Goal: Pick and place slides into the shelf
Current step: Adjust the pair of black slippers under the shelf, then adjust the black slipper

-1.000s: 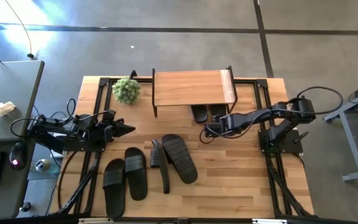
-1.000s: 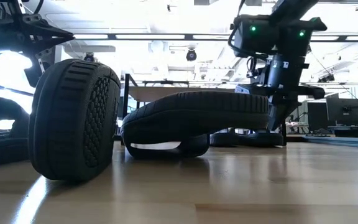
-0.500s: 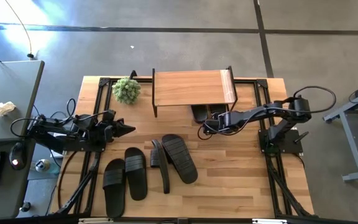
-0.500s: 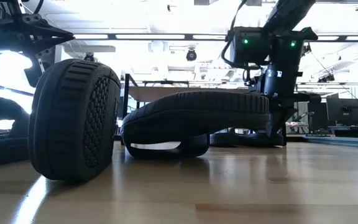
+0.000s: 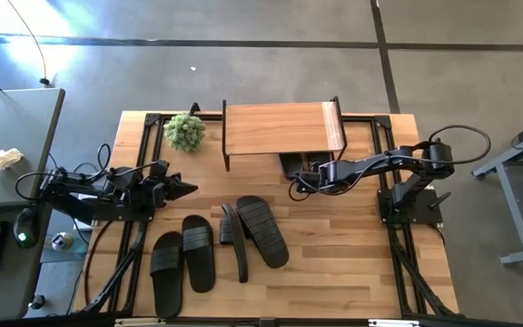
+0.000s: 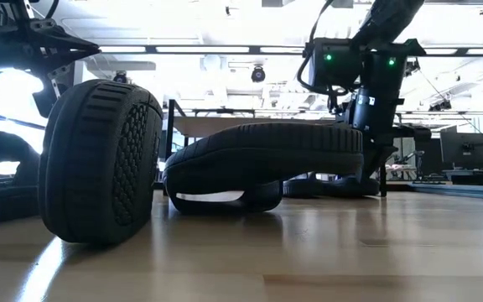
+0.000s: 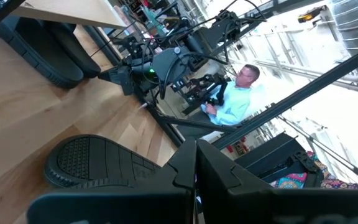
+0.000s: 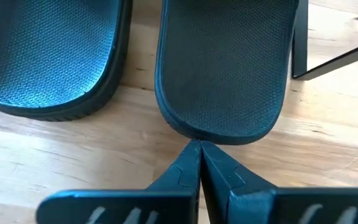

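1. We see the right hand point(image 5: 294, 187) reaching in low over the wooden worktop point(image 5: 334, 272) at the front edge of the shelf point(image 5: 280, 129), its two fingers pressed together into a closed point.
2. In the right wrist view that closed tip point(image 8: 199, 149) sits right at the heel rim of a slide under the shelf point(image 8: 219, 68); we cannot tell whether it actually touches.
3. A second tucked slide point(image 8: 48, 56) lies just beside the first, both flat on the worktop with their heels pointing out from under the plank.
4. From above, only the heels of this pair point(image 5: 300, 165) show below the shelf's right half.
5. Four more slides wait in the open: a pair lying flat point(image 5: 182, 262) at front left, one tipped on its edge point(image 5: 235, 238), and one upside down at a slant point(image 5: 263, 230) touching it.
6. The left hand point(image 5: 187, 190) hovers at the worktop's left side, well apart from the shelf, fingers shut together and holding nothing.
7. A small potted plant point(image 5: 185, 132) stands just left of the shelf.
8. In the left wrist view, a person in a light blue shirt point(image 7: 236, 99) appears beyond the worktop.
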Robot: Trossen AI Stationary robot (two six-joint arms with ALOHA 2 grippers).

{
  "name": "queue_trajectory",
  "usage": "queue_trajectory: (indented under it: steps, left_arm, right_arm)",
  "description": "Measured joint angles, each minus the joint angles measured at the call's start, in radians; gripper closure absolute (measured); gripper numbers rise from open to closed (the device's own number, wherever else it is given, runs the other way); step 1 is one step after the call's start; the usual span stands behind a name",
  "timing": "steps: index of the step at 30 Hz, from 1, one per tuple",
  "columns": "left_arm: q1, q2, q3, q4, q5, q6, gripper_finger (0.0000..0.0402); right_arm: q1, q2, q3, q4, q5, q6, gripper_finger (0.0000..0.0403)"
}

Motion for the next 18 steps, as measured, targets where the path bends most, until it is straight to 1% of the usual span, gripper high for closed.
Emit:
queue_trajectory:
  steps: [5,11,15,18]
  left_arm:
    - [0.000,0.000,0.000,0.000,0.000,0.000,0.0401]
    - [0.000,0.000,0.000,0.000,0.000,0.000,0.0401]
    - [0.000,0.000,0.000,0.002,0.000,0.000,0.0401]
    - [0.000,0.000,0.000,0.011,0.000,-0.001,0.0401]
  right_arm:
    - [0.046,-0.013,0.001,0.008,0.015,-0.003,0.0403]
    - [0.141,-0.092,0.002,0.042,0.014,-0.008,0.0403]
    - [0.229,-0.179,0.002,0.180,0.001,-0.089,0.0403]
    - [0.294,-0.253,0.002,0.377,-0.048,-0.198,0.0403]
